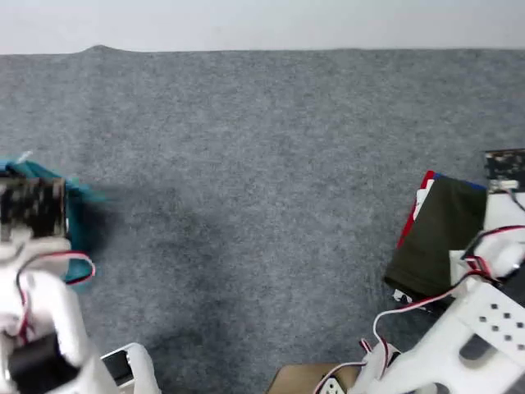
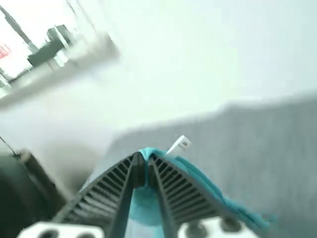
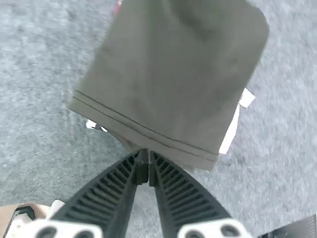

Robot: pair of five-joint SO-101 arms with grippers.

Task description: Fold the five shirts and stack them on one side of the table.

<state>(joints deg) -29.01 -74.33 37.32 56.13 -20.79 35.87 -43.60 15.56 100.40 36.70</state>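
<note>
high view: a grey felt-covered desk [image 1: 246,148] carries a stack of folded shirts [image 1: 410,222] at one end. a dark olive folded shirt [image 1: 439,234] tops it, and red, white and blue edges peek out beneath. the right arm stands over the stack's near side. a bunched teal shirt [image 1: 79,226] hangs from the left gripper above the opposite end of the desk from the stack, well apart from it. a brown cardboard piece [image 1: 295,379] lies at the desk's near edge, closer to the stack than to the teal cloth.

left wrist view: the left jaws are pressed together on a fold of the teal shirt [image 2: 198,183], with a small white tag [image 2: 179,145] poking out just past their tips.

right wrist view: the right jaws are pressed together at the stitched hem of the olive shirt [image 3: 173,74] — whether any cloth is caught between them i cannot tell.

risks, as i judge them: the teal shirt is held by one small bunched pinch, so it may slip out, or land crumpled and not spread flat for folding. if the right jaws do hold the hem, pulling away would drag the top shirt and skew the stack. the likely obstacle is the right arm itself — it stands over the stack, where the teal shirt must finally go.
</note>
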